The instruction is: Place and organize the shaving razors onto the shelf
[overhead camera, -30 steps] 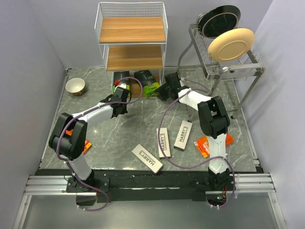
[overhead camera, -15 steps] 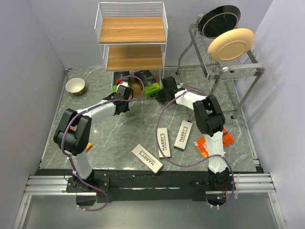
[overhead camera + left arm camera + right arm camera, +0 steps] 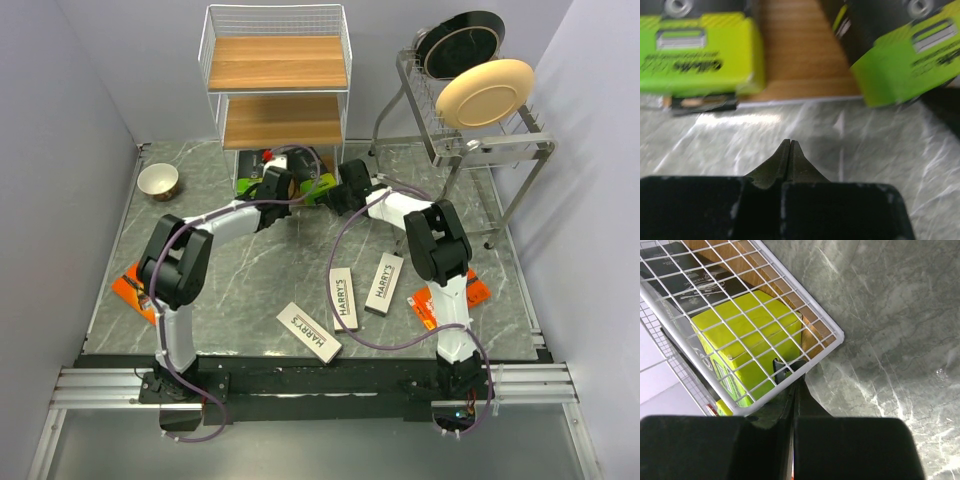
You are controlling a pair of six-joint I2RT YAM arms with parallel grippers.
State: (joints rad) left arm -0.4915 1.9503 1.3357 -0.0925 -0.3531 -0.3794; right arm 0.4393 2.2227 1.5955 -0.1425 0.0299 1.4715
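The left pincer (image 3: pixel 790 142) is shut and empty, facing two green-ended razor boxes (image 3: pixel 700 60) on the bottom tier of the shelf (image 3: pixel 275 62) at the far edge of the bench (image 3: pixel 230 270). The right pincer (image 3: pixel 792 374), also shut, sits at the shelf's wire corner. Three white boxes (image 3: pixel 345 297) lie near the front edge.

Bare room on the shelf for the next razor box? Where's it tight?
Free: top brown wooden tier and middle tier of the white wire shelf. Crowded: bottom tier, two black lime-ended boxes, left gripper and right gripper at its edge.
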